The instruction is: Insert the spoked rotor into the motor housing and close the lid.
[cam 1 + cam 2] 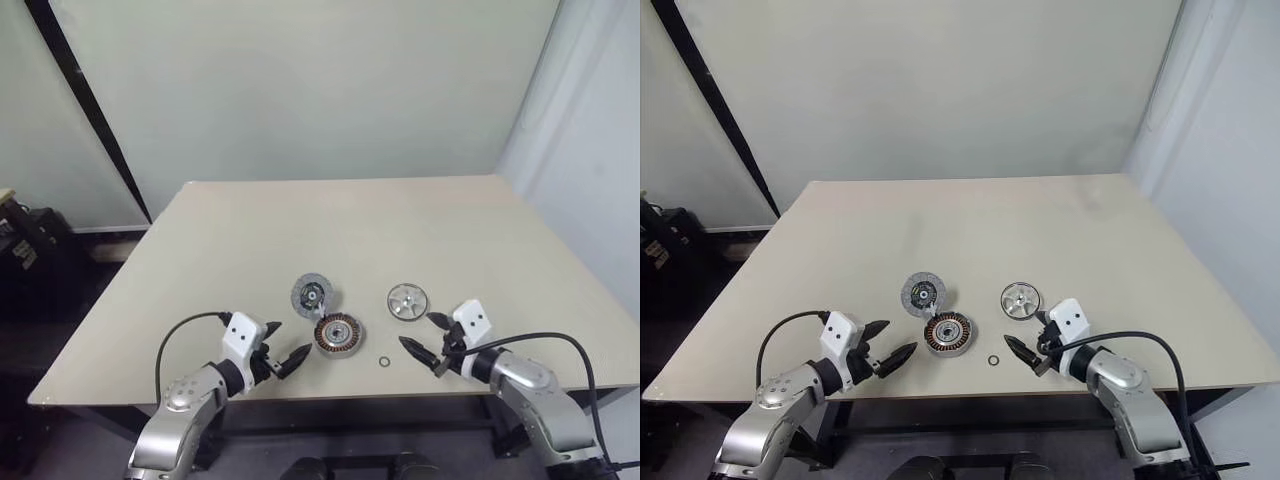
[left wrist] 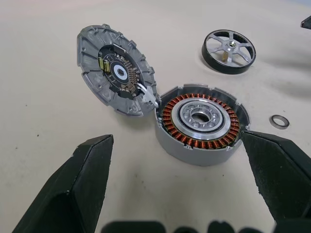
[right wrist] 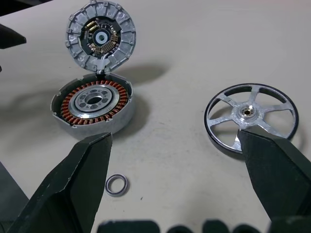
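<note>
Copper-wound grey motor housing (image 2: 201,127), ribbed grey lid (image 2: 115,69), shiny silver spoked rotor (image 3: 250,118), beige table (image 1: 300,220).

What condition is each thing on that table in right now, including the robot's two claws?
Housing: open, windings bare, nothing inside.
Lid: tipped up, joined to the housing's rim.
Rotor: lying flat, apart.
Small ring: loose on the table.
Left gripper: jaws open, empty.
Right gripper: jaws open, empty.

We see a matt beige counter (image 1: 300,220) carrying the shiny silver metal spoked rotor (image 3: 250,118), the dull grey cast-metal lid (image 2: 115,69) with ribbed rim, and the motor housing (image 2: 201,122) of glossy copper windings around polished steel.
</note>
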Controlling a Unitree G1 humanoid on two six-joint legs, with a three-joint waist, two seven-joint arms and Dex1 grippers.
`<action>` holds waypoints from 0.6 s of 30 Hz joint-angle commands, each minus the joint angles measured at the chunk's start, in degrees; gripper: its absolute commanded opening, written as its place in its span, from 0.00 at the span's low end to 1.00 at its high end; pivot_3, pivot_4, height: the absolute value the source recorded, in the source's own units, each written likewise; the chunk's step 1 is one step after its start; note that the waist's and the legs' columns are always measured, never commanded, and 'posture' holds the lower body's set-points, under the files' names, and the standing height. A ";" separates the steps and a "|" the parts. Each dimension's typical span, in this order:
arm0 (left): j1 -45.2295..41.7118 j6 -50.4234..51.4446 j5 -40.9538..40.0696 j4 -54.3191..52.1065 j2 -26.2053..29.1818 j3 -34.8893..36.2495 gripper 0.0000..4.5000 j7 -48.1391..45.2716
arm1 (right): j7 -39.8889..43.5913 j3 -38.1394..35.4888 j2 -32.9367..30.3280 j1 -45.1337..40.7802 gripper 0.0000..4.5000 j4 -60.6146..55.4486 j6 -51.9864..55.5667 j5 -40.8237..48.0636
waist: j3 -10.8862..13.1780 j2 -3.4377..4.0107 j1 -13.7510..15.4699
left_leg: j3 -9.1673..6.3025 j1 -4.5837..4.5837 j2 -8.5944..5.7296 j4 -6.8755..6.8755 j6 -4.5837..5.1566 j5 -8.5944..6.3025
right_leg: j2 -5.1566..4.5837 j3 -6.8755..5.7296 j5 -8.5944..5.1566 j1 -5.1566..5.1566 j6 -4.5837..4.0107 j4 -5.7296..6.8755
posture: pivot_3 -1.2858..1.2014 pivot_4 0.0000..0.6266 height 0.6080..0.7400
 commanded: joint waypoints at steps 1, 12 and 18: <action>-0.46 0.06 -0.76 -2.91 0.61 1.28 1.00 0.24 | 0.01 -0.48 0.37 -1.54 1.00 -0.64 -0.57 0.78 | 0.00 0.00 0.04 | 0.00 0.01 0.01 -0.04 0.01 0.00 | 0.01 0.00 0.00 0.00 0.00 -0.06 | 0.52 0.00 1.00; -0.90 0.47 -0.32 -4.12 0.47 0.67 1.00 1.05 | 0.11 0.05 0.63 -2.69 1.00 -1.10 0.68 1.21 | -0.02 -0.02 0.22 | 0.25 0.11 0.07 -0.46 0.09 -0.05 | 0.15 0.01 0.03 0.04 0.03 -0.36 | 0.52 0.00 1.00; 0.58 2.08 -1.12 -4.75 0.87 -0.36 1.00 -0.33 | -1.37 3.30 -0.51 -2.46 1.00 -0.99 1.98 -2.59 | -0.02 -0.02 0.21 | 0.31 0.14 0.08 -0.46 0.09 -0.05 | 0.15 0.01 0.03 0.07 0.02 -0.38 | 0.52 0.00 1.00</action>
